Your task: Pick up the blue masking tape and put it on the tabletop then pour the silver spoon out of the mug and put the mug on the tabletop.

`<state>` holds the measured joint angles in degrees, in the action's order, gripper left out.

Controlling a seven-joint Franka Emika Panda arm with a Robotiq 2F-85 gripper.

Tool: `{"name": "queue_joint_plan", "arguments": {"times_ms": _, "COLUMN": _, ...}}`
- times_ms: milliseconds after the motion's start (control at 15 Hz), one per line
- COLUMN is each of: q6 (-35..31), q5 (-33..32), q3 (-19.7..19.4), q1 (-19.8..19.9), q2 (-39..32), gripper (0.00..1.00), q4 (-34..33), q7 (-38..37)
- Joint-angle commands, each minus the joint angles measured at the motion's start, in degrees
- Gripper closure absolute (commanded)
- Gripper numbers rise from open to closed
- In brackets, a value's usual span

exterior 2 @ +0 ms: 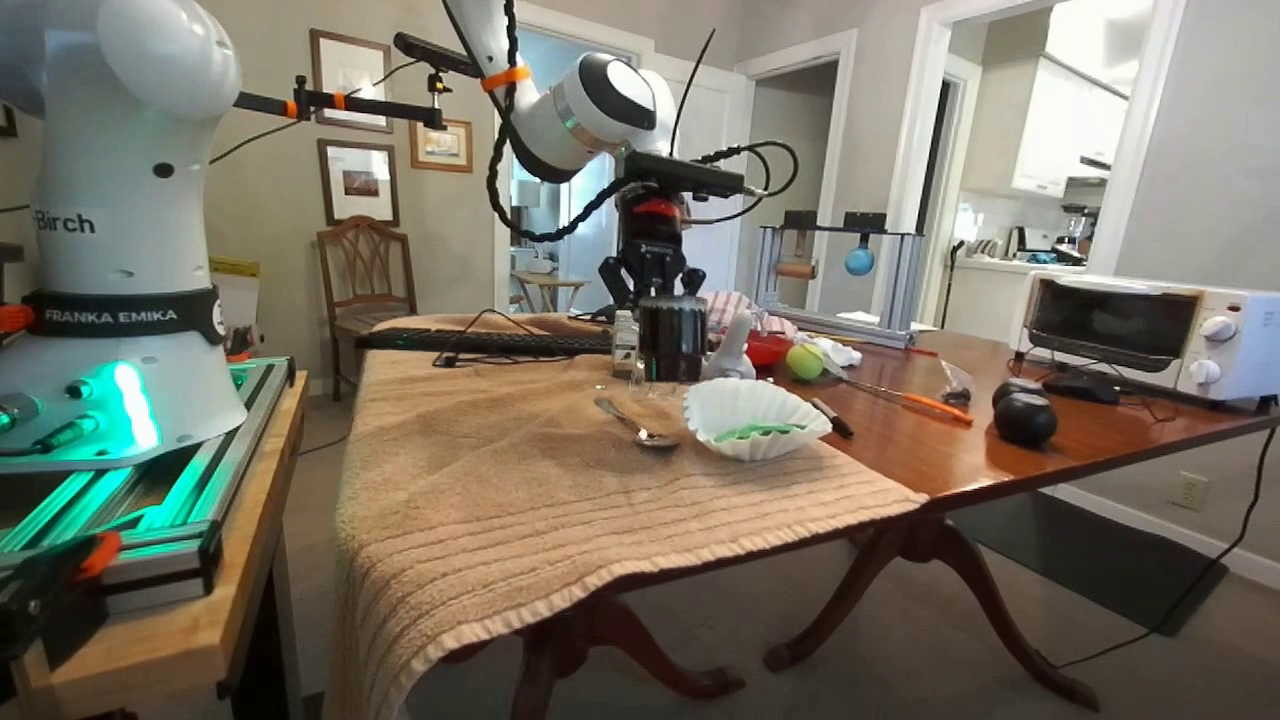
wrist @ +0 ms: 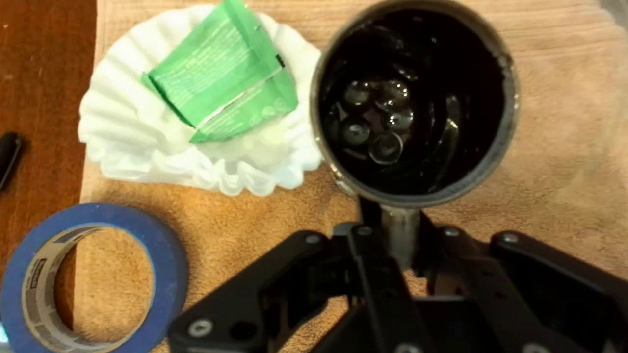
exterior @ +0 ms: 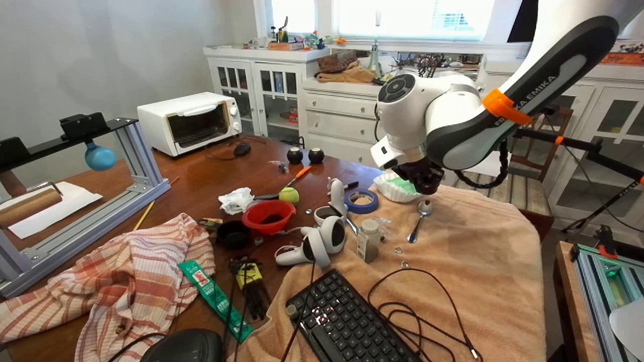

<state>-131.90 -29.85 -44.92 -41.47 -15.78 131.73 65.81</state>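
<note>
- The claw (wrist: pixel 400 230) pinches the dark mug (exterior 2: pixel 672 340) by its handle and holds it up in the air, right way up, over the tan cloth (exterior 2: pixel 480 480) (clear shiny bits (wrist: pixel 382 122) are inside).
- The blue tape (wrist: pixel 169 274) lies across the cloth's edge, part on the cloth, part on the brown table (exterior 2: pixel 900 445).
- The spoon (exterior 2: pixel 640 425) lies on the cloth too.
- In an exterior view, the cloth hangs down over the table's edge.
- A white oven (exterior: pixel 193 105) stands by a corner of the table.
- Past the table are white drawers (exterior: pixel 342 120) and a bright window (exterior: pixel 397 20).
- Framed pictures (exterior 2: pixel 358 182) hang above a chair (exterior 2: pixel 370 325).
</note>
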Motion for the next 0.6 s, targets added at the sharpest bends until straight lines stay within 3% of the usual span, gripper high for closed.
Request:
{"name": "queue_joint_plan", "arguments": {"times_ms": 0, "q6": 12.60, "q5": -7.97, "q3": 13.22, "q1": 7.91, "q2": 4.50, "gripper": 0.96, "q4": -1.88, "q7": -8.43}}
{"name": "queue_joint_plan", "arguments": {"times_ms": 267, "q6": 9.91, "q5": -11.67, "q3": 30.46, "q1": 22.07, "q2": 6.70, "gripper": 0.96, "q4": -0.78, "q7": -8.72}}
{"name": "queue_joint_plan", "arguments": {"times_ms": 533, "q6": 1.75, "q5": -12.30, "q3": 38.23, "q1": 31.87, "q2": 7.94, "gripper": 0.96, "q4": 2.32, "q7": -6.71}}
